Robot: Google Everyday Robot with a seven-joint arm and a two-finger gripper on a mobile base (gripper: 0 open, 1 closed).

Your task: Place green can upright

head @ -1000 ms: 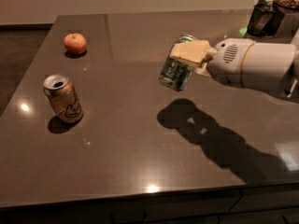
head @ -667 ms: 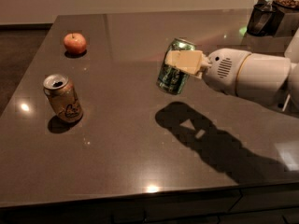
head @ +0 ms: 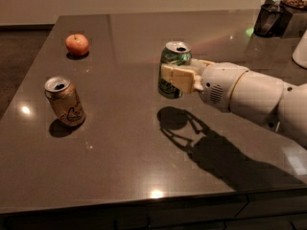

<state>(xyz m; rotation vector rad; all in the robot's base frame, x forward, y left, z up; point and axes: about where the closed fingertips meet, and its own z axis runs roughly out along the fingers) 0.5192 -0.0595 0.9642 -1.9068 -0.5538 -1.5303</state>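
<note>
Green can [head: 175,56] is held clamped in the gripper [head: 170,76], with a tan pad [head: 181,78] laid across its label at about mid-height. It is carried clear of the counter [head: 120,166]. A separate shadow [head: 173,119] is cast on the surface below the gripper, so no contact is judged to be made yet. The can is seen nearly upright, opened end on top, with a slight lean.

The step in hand is judged to be the set-down. It is best done by a slow, straight descent, with the lean taken out first so that the whole bottom rim is met by the counter at once. If one edge is landed first, the can is likely to be rocked when it is let go.

The hold should be kept until the can's weight is borne by the surface. The fingers should then be parted only a little and drawn back along the line of the arm, so that the can is not brushed. An opened can is probably light, and the counter looks glossy, so a small nudge could slide it or tip it.

Room is not a concern. The orange-tan can [head: 64,101] and the apple [head: 77,44] are both well apart from the gripper, out beyond its tips.
</note>
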